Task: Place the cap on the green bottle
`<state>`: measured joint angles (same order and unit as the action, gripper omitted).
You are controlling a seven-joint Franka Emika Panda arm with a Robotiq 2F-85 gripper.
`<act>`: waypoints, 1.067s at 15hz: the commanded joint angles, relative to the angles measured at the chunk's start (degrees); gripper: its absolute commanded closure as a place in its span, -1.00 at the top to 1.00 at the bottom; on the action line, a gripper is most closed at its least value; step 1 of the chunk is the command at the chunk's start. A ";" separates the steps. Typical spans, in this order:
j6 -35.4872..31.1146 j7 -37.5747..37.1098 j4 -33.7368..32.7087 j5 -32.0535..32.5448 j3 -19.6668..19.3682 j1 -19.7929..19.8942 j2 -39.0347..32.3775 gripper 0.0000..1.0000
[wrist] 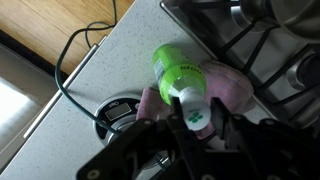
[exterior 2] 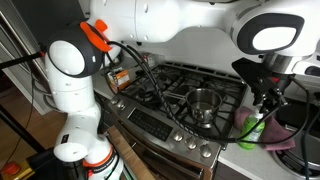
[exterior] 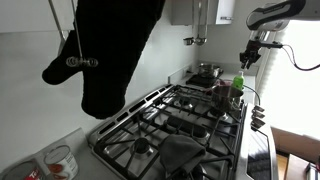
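The green bottle [wrist: 176, 62] stands next to a pink cloth [wrist: 232, 84] on the pale counter beside the stove. It also shows in both exterior views [exterior: 237, 88] [exterior 2: 254, 126]. My gripper [wrist: 196, 118] is right above it, and its fingers are closed on both sides of a white cap [wrist: 193, 103] with a green clover mark. In the wrist view the cap overlaps the bottle's top. In both exterior views the gripper [exterior: 249, 56] [exterior 2: 268, 100] hangs a little above the bottle. Whether the cap touches the bottle's neck I cannot tell.
A gas stove [exterior: 170, 125] with black grates lies beside the bottle. A shiny steel pot [exterior 2: 203, 105] [exterior: 207, 71] stands on a burner. A black cable [wrist: 70, 60] and a round black disc [wrist: 118, 112] lie on the counter. A dark oven mitt [exterior: 110, 50] hangs close to the camera.
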<state>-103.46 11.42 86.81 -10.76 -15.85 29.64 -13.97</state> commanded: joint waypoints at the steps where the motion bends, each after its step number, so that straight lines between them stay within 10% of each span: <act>1: 1.05 1.05 -1.40 -0.86 -0.99 -0.67 -1.52 -0.83; 16: 1.56 1.38 -3.26 -3.51 -0.76 0.14 -3.77 -0.83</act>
<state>-103.43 11.52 85.08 -12.83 -15.92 29.49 -16.56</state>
